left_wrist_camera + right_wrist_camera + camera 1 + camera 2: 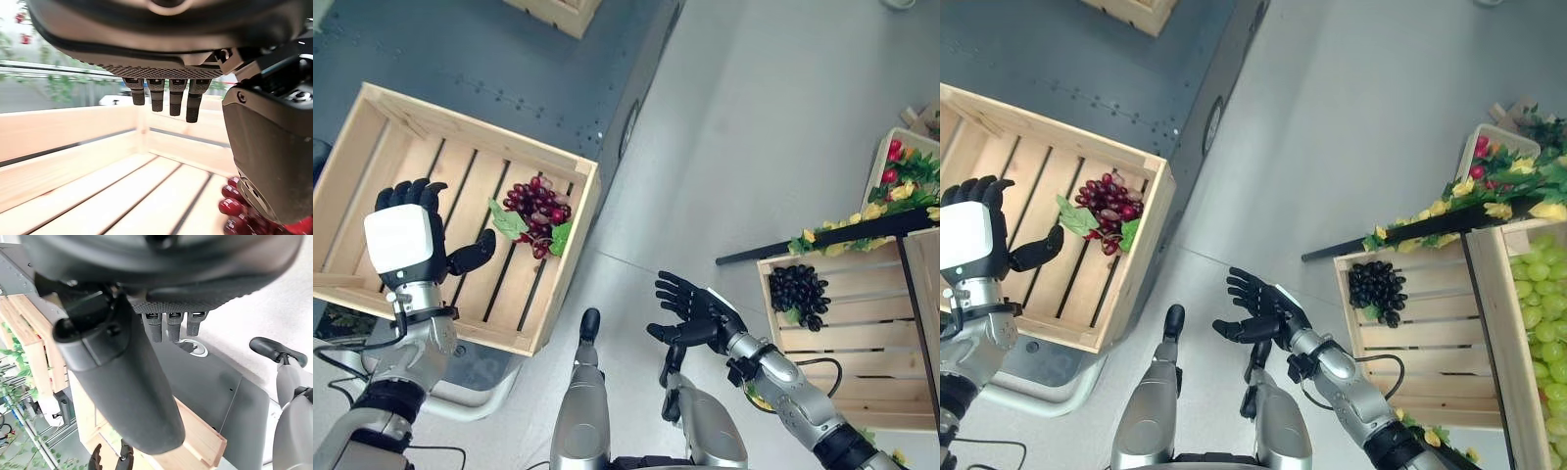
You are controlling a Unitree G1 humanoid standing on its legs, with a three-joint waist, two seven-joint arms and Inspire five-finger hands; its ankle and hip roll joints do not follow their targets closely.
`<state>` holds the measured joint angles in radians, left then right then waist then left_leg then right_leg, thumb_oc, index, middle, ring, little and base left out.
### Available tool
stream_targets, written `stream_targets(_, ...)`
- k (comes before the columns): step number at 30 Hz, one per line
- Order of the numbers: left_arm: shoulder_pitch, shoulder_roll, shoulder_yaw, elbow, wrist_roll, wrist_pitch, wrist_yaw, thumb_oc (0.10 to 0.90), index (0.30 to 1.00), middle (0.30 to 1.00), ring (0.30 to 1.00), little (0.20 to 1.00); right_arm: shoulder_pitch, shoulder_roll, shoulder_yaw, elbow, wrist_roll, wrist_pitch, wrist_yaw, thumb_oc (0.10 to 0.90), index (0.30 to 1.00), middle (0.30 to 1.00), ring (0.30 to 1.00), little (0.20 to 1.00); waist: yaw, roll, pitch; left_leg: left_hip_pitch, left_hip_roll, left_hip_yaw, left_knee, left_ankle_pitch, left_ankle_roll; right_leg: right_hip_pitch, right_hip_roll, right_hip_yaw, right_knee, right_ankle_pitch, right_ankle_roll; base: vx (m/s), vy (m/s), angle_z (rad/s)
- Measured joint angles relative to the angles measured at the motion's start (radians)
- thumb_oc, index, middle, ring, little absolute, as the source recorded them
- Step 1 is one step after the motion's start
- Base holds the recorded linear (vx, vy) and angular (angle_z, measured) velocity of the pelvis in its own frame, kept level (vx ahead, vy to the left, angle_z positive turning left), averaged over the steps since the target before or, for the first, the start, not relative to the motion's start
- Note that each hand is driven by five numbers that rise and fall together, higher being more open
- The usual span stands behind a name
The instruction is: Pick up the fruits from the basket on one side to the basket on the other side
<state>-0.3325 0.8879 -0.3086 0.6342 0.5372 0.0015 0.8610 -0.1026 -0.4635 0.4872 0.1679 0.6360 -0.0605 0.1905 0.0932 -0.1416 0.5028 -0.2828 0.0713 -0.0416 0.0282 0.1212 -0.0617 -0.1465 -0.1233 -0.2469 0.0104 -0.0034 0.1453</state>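
Left hand [406, 240]: open, fingers straight and thumb spread, holding nothing; it hovers over the left crate [372, 117], white back toward the camera.
Right hand [693, 311]: open and empty, fingers spread and relaxed, palm turned inward, over the grey floor [754, 117] between the two crates.
Red grapes [538, 211]: a dark red bunch with green leaves, lying on the slats of the left crate just beyond the left hand's thumb, close to the crate's wall on the right hand's side; in the left wrist view a few red berries [234, 205] show past the thumb.
Left crate: pale wood with a slatted bottom, resting on a dark grey metal platform [509, 59]; apart from the red grapes its slats are bare.
Black grapes [799, 292]: a dark bunch lying in the right crate [832, 362], to the outer side of the right hand and apart from it.
Right crate: pale slatted wood, standing beside the right forearm.
Green grapes [1538, 313]: a heap in a further wooden box at the outermost side, past the right crate.
Black bar [822, 240]: slants across above the right crate, with yellow flowers and leaves [862, 217] along it.
Red fruit [893, 162]: small red pieces among greenery in a box beyond the bar.
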Motion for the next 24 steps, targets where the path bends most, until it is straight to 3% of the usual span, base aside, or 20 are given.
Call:
stream_targets(3,-0.028,0.034,-0.069,0.033,0.012,-0.028,-0.025,0.800,0.900,0.900,0.900,0.900,-0.008,-0.001,0.001,0.008,0.000,0.000,0.014,0.800,0.900,0.900,0.900,0.900,-0.014,0.000,0.000,-0.001,0.002,0.009,0.008,0.000,0.000,-0.003,-0.001,0.003,0.012,-0.003,-0.003,-0.04,0.053,-0.03)
stream_targets(10,-0.042,0.071,-0.104,0.076,0.044,-0.116,-0.055,0.800,0.900,0.900,0.900,0.900,-0.008,-0.003,-0.001,0.031,-0.001,0.000,0.028,0.800,0.900,0.900,0.900,0.900,-0.028,0.005,0.003,-0.014,0.007,0.028,0.012,0.002,0.002,-0.037,0.000,0.025,0.031,-0.003,-0.003,-0.05,0.044,-0.08)
stream_targets(24,-0.092,0.074,-0.181,0.105,0.087,-0.130,-0.052,0.800,0.900,0.900,0.900,0.900,-0.034,-0.008,0.000,0.033,-0.002,0.000,0.028,0.800,0.900,0.900,0.900,0.900,-0.028,0.024,0.015,-0.025,0.006,0.049,0.012,0.004,0.004,-0.071,-0.009,0.027,0.068,-0.017,-0.004,-0.01,0.012,-0.02)
